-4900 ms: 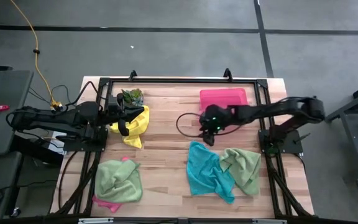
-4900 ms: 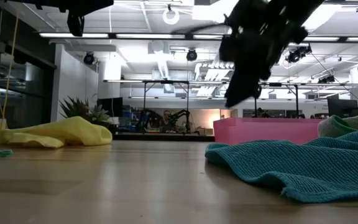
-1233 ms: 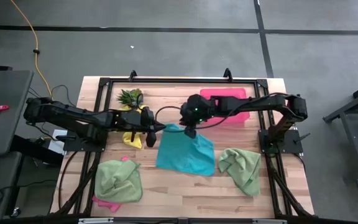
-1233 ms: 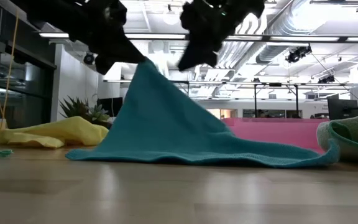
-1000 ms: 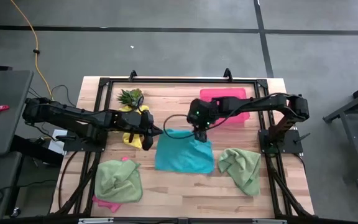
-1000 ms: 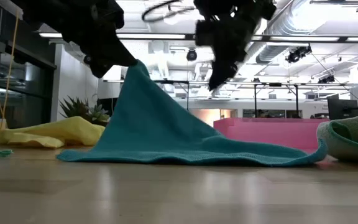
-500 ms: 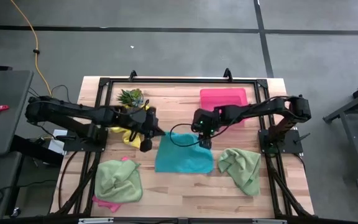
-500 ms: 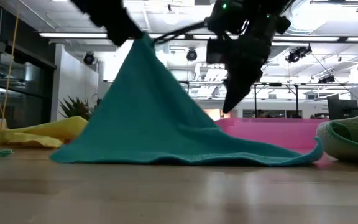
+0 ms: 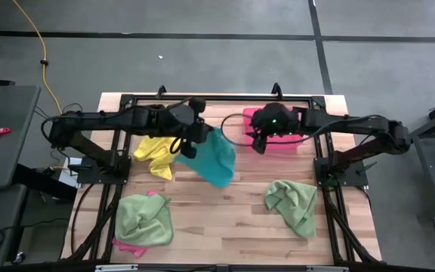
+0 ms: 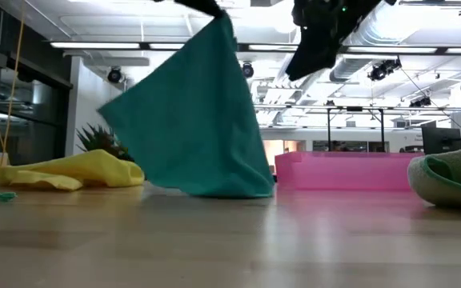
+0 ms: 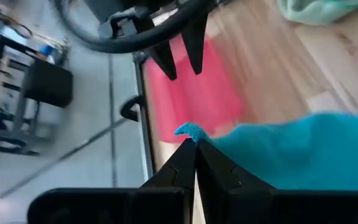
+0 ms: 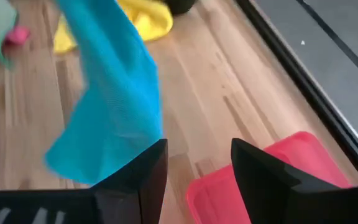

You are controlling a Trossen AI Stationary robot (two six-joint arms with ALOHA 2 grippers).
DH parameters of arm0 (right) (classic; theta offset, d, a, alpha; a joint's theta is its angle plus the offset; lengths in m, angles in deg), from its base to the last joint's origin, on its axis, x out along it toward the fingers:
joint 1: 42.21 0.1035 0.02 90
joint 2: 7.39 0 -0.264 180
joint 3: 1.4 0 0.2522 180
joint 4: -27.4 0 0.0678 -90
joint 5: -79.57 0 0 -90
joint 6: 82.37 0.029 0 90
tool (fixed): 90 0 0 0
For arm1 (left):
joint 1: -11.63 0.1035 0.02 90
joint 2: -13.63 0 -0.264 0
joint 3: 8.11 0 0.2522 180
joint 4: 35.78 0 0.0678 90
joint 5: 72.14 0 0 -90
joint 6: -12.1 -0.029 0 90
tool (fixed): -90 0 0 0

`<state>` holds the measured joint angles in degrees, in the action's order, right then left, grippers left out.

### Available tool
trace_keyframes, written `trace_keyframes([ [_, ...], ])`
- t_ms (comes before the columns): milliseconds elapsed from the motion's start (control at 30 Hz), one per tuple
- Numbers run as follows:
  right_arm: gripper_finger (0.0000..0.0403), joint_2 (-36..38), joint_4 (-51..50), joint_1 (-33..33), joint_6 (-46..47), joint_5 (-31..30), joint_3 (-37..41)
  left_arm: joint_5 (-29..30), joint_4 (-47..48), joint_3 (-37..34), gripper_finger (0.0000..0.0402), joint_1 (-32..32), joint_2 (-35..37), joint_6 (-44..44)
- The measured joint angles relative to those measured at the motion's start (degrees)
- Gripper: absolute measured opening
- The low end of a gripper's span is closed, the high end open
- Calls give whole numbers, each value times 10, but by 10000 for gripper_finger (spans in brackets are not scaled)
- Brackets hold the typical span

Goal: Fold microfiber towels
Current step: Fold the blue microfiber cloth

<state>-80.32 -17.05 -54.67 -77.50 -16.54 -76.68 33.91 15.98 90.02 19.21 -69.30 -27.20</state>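
The left pincer [image 9: 192,133] is clamped on one corner of the teal towel [image 9: 216,157], which hangs below it, while the right pincer [image 9: 258,143], jaws apart and empty, hovers beside it over the pink tray [image 9: 278,130].

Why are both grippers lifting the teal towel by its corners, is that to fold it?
Not both. Only the left gripper holds the teal towel, pinching one corner so it hangs down, as the left wrist and high views show. The right gripper is open and empty, apart from the towel, above the pink tray.
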Motion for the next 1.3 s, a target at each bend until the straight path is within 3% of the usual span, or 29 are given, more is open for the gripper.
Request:
trace_keyframes([
  [167,170,18,0,-8,7,0,0,-53,39,4,0,-63,-7,43],
  [300,170,20,-1,-8,6,12,0,-100,74,-55,0,-113,-7,151],
  [567,170,18,12,-7,28,114,26,-78,-32,-227,0,-150,-6,364],
  [733,170,6,34,24,55,186,68,-60,-95,-286,0,-150,-6,476],
  [967,170,-67,93,77,52,180,99,-38,-96,-320,0,-159,-6,533],
  [1167,170,-175,186,88,56,141,99,-34,-112,-321,0,-159,-6,545],
  [1300,170,-222,185,87,71,109,99,-34,-113,-321,0,-159,-6,561],
])
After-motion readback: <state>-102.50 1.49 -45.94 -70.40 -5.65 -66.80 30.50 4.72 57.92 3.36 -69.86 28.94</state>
